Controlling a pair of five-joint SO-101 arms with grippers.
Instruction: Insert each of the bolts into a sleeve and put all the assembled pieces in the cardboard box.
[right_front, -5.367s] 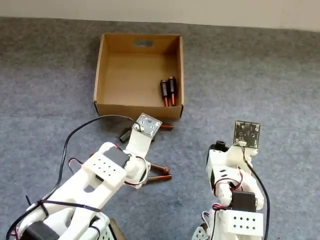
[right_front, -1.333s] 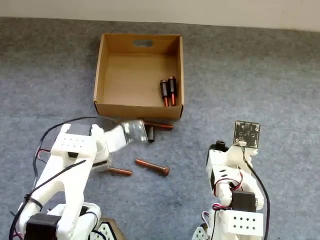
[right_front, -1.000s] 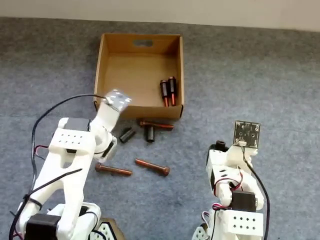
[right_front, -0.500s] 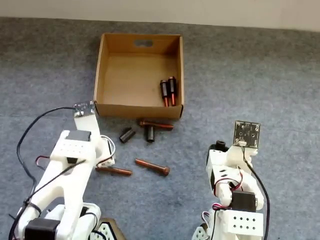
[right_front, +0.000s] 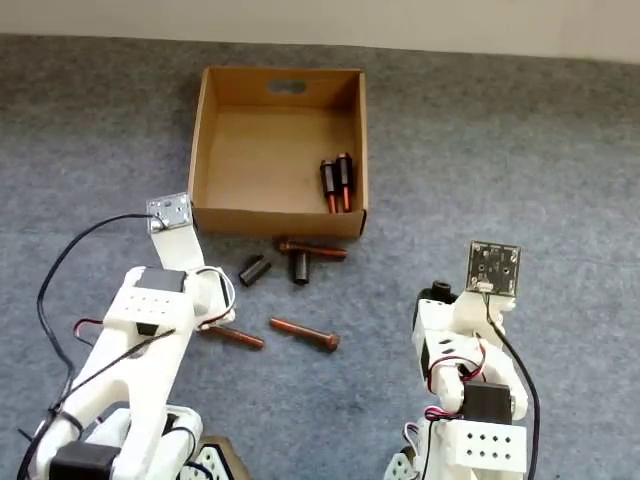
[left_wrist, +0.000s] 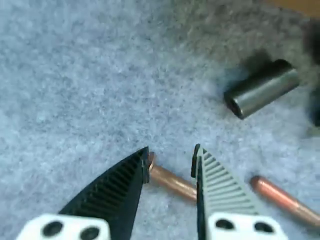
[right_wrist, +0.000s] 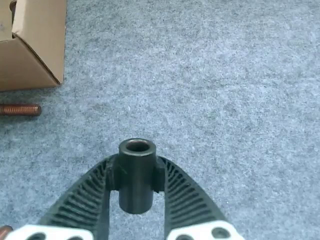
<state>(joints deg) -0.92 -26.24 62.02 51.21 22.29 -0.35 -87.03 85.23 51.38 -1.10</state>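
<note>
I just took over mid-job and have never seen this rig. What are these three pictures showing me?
Two small white robot arms sit side by side on grey carpet. The high view looks down over everything; the other two come from a camera on each wrist. The left gripper is open over the head end of a copper bolt. The right gripper is shut on a black sleeve. Loose on the carpet lie three bolts and two sleeves. The cardboard box holds two assembled pieces.

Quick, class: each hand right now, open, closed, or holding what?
Left hand: open over a bolt, not gripping it.
Right hand: closed on a sleeve.
</note>
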